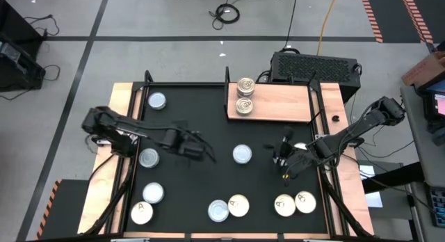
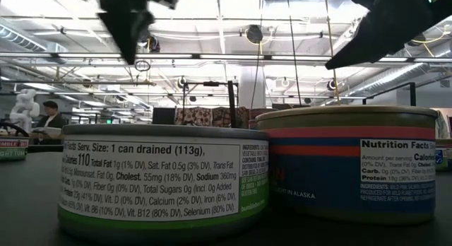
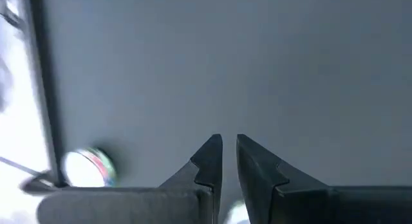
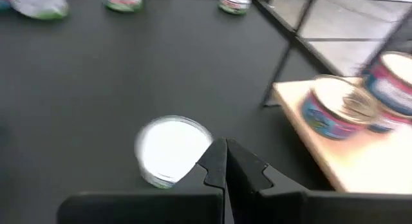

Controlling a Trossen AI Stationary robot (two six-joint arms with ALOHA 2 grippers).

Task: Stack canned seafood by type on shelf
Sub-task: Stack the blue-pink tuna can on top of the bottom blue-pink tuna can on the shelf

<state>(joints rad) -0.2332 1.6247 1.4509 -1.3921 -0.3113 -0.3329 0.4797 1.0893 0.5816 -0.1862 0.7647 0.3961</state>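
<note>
On the shelf (image 1: 278, 103), three tins (image 1: 245, 96), both grippers empty

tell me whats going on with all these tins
Two robot arms are sorting flat tins onto a wooden shelf. Three tins already sit on its left end. The rest lie scattered on the black table. Both grippers hold nothing, jaws shut: the left gripper and right gripper flank a silver-lidded tin at mid-table.

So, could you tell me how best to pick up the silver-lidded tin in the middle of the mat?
Grip the tin across its short round side wall, coming straight down from above. It lies flat and stands alone, so fingers fit either side. The right claw, shut, is nearest.
</note>
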